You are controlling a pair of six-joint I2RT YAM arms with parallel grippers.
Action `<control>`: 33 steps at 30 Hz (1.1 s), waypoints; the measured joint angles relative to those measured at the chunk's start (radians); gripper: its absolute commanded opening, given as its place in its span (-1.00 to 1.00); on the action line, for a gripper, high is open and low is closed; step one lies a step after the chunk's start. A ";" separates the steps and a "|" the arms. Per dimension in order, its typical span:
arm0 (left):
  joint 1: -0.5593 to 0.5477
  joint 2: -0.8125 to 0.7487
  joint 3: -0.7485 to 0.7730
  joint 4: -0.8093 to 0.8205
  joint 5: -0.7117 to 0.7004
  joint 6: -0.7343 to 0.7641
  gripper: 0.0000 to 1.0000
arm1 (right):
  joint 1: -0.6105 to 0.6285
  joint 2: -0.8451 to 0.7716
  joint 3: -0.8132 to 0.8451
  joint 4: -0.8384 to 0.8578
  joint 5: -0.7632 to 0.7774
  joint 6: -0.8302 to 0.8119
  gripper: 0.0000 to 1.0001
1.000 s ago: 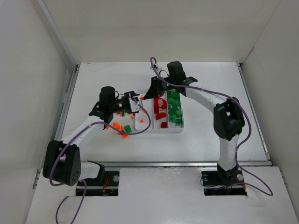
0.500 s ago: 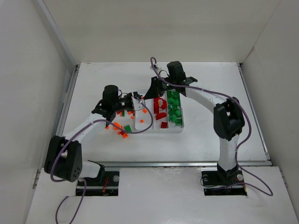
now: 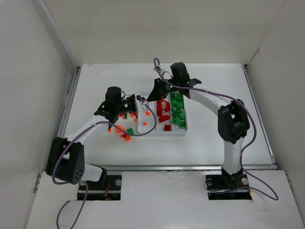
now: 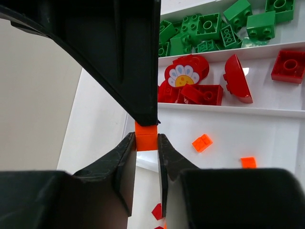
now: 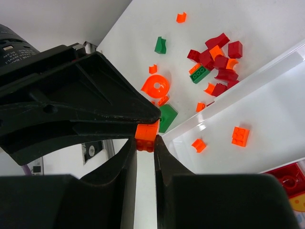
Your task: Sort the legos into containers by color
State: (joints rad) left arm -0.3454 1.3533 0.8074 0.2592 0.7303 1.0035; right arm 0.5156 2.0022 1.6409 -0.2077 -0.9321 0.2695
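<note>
Legos [image 5: 217, 55] lie loose on the table [image 3: 214, 95] just beside the tray [image 3: 164, 134], whose compartments hold green, dark red and a few orange pieces separately. One orange brick [image 4: 146, 130] is held clear of the table, about over the rim of the orange compartment. The left pincer [image 4: 146, 142] and the right pincer [image 5: 145, 143] both pinch it, from opposite ends. Judgement: this is either a handover or two joined pieces being pulled apart before release.

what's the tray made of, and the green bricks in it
Tray: looks like white glossy plastic, thin walls catching bright highlights.
Green bricks: hard moulded plastic, probably, with crisp studs and a slight sheen.
</note>
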 measured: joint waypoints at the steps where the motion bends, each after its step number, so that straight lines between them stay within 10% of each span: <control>1: 0.000 0.000 0.000 0.000 -0.001 0.000 -0.92 | 0.000 0.000 0.000 0.001 0.000 0.001 -1.00; 24: 0.046 0.013 0.010 -0.136 -0.193 -0.033 -1.00 | -0.135 -0.079 -0.048 0.009 0.101 0.018 -1.00; 28: 0.047 0.013 0.010 -0.135 -0.200 -0.047 -1.00 | -0.053 0.005 0.054 -0.045 0.163 -0.013 -0.81; 33: 0.059 0.013 0.010 -0.137 -0.189 -0.052 -1.00 | 0.034 0.127 0.145 -0.145 0.243 -0.068 -0.11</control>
State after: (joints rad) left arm -0.2867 1.3663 0.8169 0.1226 0.5415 0.9512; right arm 0.5491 2.1288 1.7859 -0.3523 -0.6895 0.2020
